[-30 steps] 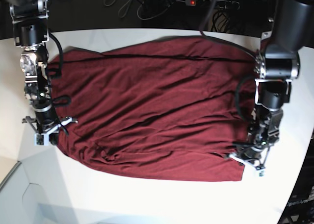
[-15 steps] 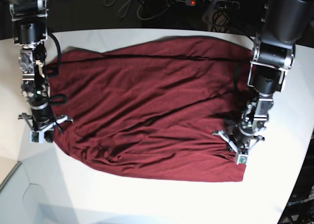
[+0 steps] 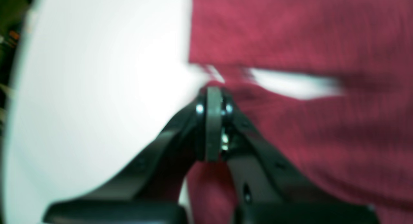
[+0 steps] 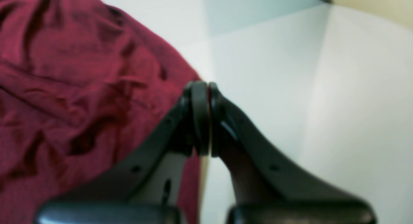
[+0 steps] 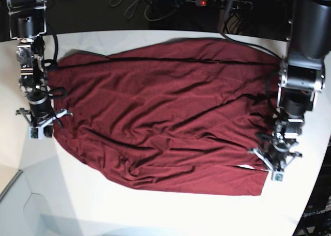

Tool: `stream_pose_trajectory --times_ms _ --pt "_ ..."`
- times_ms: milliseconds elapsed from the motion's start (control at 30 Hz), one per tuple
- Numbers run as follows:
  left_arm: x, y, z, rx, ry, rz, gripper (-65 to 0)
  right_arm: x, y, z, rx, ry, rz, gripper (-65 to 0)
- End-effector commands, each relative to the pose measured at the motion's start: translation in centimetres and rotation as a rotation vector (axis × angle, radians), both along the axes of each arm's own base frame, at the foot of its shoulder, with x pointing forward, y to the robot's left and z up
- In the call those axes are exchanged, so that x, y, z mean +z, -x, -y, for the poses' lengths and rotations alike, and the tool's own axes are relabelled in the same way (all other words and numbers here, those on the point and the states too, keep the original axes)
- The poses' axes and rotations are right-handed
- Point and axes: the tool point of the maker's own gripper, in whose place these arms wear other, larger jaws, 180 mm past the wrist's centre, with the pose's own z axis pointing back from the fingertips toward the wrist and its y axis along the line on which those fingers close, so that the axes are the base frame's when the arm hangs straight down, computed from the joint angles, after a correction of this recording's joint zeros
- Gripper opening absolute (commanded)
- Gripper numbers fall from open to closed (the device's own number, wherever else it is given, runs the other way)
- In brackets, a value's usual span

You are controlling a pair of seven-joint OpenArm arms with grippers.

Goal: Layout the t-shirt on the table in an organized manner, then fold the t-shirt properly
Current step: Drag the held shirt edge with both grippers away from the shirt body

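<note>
T-shirt [image 5: 160, 114] lies spread over the middle of the tabletop [image 5: 155, 215], wrinkled, no fold made: layout nearly done, folding all left. Left gripper [image 5: 274, 162] and right gripper [image 5: 39, 120] each pressed together, apparently pinching the shirt's side edges.

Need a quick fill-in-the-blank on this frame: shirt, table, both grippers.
1. The t-shirt lies spread on the ____ table.
2. The shirt's colour is dark ____.
3. The left gripper has its jaws ____.
4. The right gripper sits at the shirt's ____, with bare table beside it.

Missing words: white; maroon; shut; edge
</note>
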Motion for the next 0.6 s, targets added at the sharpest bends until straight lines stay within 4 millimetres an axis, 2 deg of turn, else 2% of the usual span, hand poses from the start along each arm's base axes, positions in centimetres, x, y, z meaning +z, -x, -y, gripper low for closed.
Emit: stream_pose_trajectory --times_ms 0,133,200,300,400,467,567 --pt "4.5 -2.9 0.4 -0.008 0.005 0.113 -64.8 2.4 -1.2 0.5 0.003 0.022 0.072 -63.9" --pt "7.1 -5.0 2.1 -0.027 0.035 0.16 -64.8 2.7 -1.4 0.3 0.006 0.019 0.081 -63.9" --pt "6.9 -5.2 3.0 -0.035 0.046 0.14 -64.8 3.4 -1.6 -0.4 0.024 0.016 0.102 -63.9" --pt "5.5 -4.7 3.4 -0.028 0.05 0.063 -64.8 4.1 -1.6 -1.6 0.05 0.012 0.111 -63.9" --pt "1.9 -2.5 3.3 -0.02 0.051 -0.033 -64.8 3.2 -1.7 -4.6 0.086 -0.03 0.051 -64.3" --pt "1.1 -1.9 3.5 -0.031 0.046 -0.039 -64.8 2.8 -1.9 -6.0 0.097 -0.054 0.018 -64.3" --pt "-1.1 0.4 3.0 -0.04 0.025 -0.091 -64.8 1.5 -1.9 -7.9 0.113 -0.087 -0.053 -64.3"
